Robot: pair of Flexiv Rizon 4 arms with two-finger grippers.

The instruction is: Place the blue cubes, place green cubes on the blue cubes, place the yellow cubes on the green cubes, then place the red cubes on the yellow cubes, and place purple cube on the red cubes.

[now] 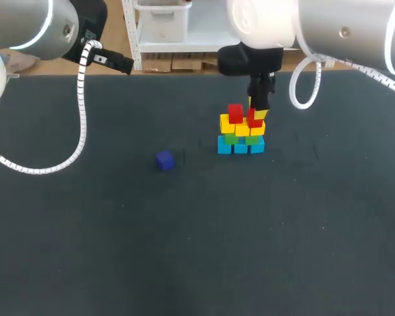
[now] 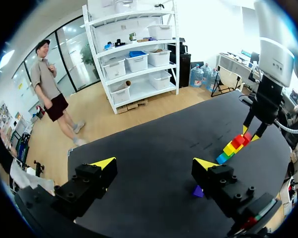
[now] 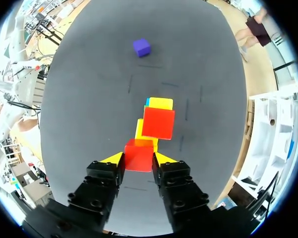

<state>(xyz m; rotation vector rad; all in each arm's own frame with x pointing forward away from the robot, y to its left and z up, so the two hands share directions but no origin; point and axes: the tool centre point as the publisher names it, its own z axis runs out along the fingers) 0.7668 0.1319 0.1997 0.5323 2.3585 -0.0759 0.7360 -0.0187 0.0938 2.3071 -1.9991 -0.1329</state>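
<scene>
Head view: our R gripper (image 1: 257,116) clamps a red cube (image 1: 255,120) at the top of the stack (image 1: 241,137); we reckon a skewed release could topple it. L wrist: our L gripper (image 2: 154,166) gapes wide, empty; purple cube (image 2: 197,191) lies loose on the table (image 2: 154,144). R wrist: held cube is close to the placed red cube (image 3: 158,122) and may nudge it. No legible txt.

The right gripper (image 3: 139,159) has 1 red cube (image 3: 138,152) between its fingers, and both yellow tips touch its sides. Just ahead, a second red cube (image 3: 158,123) sits on the yellow cubes (image 3: 160,103). 1 purple cube (image 3: 141,47) lies well apart, further ahead on the dark bench (image 3: 89,99).
</scene>
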